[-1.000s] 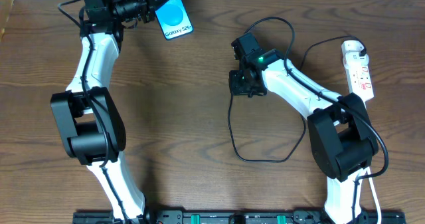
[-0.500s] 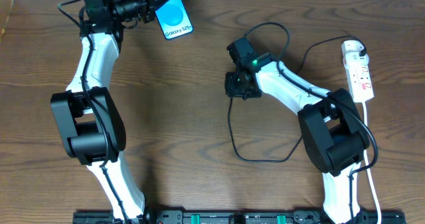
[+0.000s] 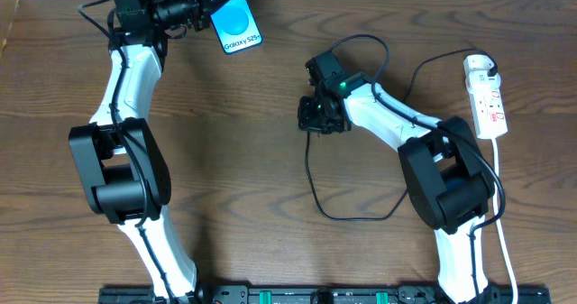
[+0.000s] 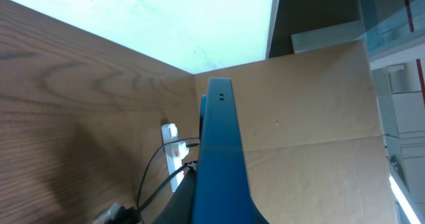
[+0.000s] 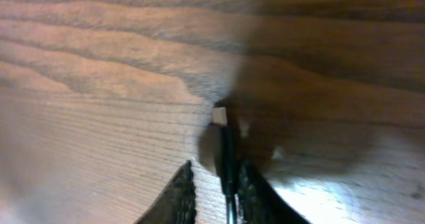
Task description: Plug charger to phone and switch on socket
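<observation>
Brown wooden desk [image 3: 234, 160], seen overhead: your left fingers [image 3: 204, 4] are clamped on the phone [image 3: 236, 23] at the far edge, and the socket [image 3: 487, 101] lies far right. Left wrist: the phone stands edge-on. Right wrist: your right fingers [image 5: 182, 192] sit narrowly astride the charger [image 5: 228, 161] near its tip; I cannot tell whether they pinch it.

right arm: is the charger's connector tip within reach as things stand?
Likely yes: the right gripper is down at the table with the charger between its fingers, just behind the connector tip; nothing blocks it.
</observation>
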{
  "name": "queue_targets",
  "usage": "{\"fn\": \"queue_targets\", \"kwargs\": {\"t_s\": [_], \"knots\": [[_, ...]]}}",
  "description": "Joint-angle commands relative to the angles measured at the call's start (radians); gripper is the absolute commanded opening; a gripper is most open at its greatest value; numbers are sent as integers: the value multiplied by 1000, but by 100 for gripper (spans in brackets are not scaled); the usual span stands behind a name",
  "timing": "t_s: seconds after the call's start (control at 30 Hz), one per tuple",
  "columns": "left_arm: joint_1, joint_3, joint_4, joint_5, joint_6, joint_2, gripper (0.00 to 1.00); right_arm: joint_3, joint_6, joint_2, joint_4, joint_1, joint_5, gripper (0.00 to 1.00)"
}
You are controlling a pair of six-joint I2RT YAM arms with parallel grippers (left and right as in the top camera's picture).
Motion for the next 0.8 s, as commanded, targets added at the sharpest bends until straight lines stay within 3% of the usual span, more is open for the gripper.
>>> {"fn": "queue_targets", "kwargs": {"t_s": [0.0,0.03,0.13,0.3,0.77], "knots": [[2,2,6,14,-5,-27,7,-22,27,91,-12,-13,-35,7],[2,2,6,14,-5,-27,7,-22,19,100,-6,-22,-48,1],[2,2,6,14,-5,-26,7,-21,-92,98,50,-40,-85,1],[2,2,6,21,-5,-26,7,-21,-303,42,175,-114,-375,1],[-16,2,21,28,-45,-27,7,-21,-323,-211,243,-153,-677,1]]}}
